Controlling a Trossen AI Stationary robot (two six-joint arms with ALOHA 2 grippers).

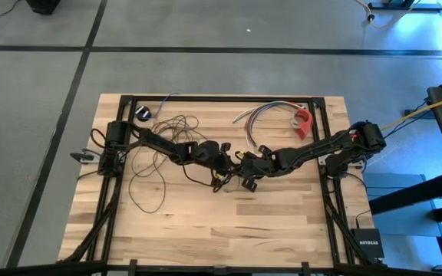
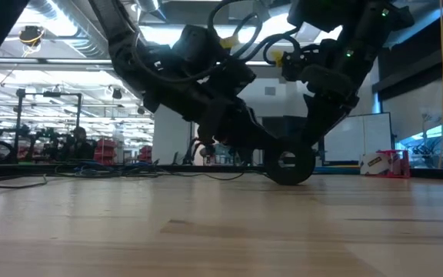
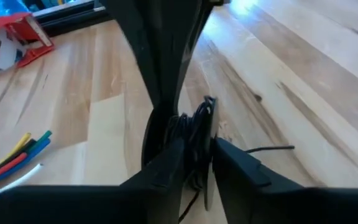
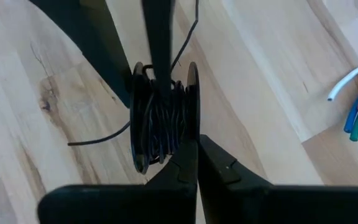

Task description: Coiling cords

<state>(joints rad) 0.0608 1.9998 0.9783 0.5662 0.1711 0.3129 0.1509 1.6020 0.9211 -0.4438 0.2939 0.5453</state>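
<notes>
Two arms meet at the middle of the table (image 1: 206,230) in my high view; the cords (image 1: 163,146) lie in loose dark loops on its left part, ending at a small black puck (image 1: 143,113).

Low view: a black spool (image 2: 289,163) stands on its edge on the wood.

Left wrist view: the left gripper (image 3: 197,163) has its fingers a little apart around dark wire.

Right wrist view: the right gripper (image 4: 196,163) is clamped on the spool's flange, with wire wound on it.
</notes>
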